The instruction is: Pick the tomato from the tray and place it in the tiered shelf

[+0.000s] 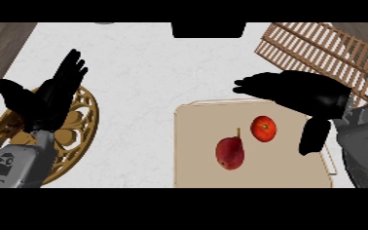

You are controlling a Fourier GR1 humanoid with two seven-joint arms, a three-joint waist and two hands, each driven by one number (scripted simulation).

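Just under the robot's right hand (302, 93) lies the small round red tomato (264, 128). It sits on the flat beige tray (197, 146), a little below the fingers (248, 85) and beside the thumb (310, 135), which hangs down on the hand's right side. The hand is wide open and holds nothing. Its fingers point to the left and its thumb points down, so there is a gap between them, and the tomato is near that gap but not touching the hand. I think the hand is spread like this so it can come down around the tomato and close on it.

Next to the tomato, farther from the hand, lies a dark red pear-shaped fruit with a thin stem (230, 151). The two are close but apart, so the hand may need care not to bump the wrong one.

Behind the right hand, up and to its right, is the brown wooden slatted tiered shelf (316, 46). It is near, so the trip with the tomato should be short.

Far off to the side, the left hand (54, 95) rests open with fingers up, over a round golden wire trivet (79, 126). It holds nothing and looks like it is just keeping out of the way.
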